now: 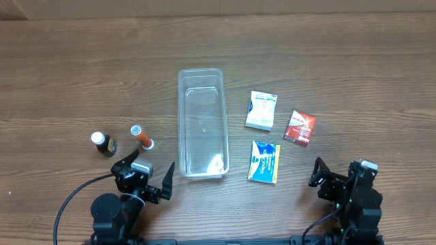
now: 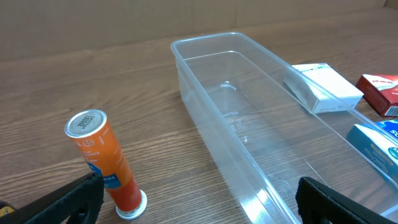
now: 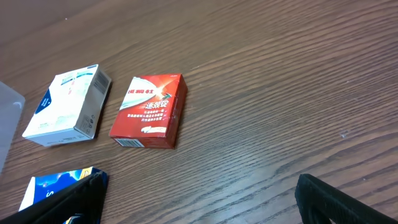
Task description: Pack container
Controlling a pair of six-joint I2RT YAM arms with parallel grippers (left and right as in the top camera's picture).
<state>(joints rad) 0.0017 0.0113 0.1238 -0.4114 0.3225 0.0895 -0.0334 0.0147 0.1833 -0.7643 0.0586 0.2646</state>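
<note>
The clear plastic container stands lengthwise in the middle of the table and holds nothing; it also shows in the left wrist view. An orange tube stands upright left of it, also in the left wrist view. A dark bottle with a white cap stands further left. A white box, a red box and a blue-yellow box lie right of the container. My left gripper is open near the container's near left corner. My right gripper is open, near the front edge, right of the boxes.
In the right wrist view the white box, red box and a corner of the blue-yellow box lie on bare wood. A pale wall runs along the far table edge.
</note>
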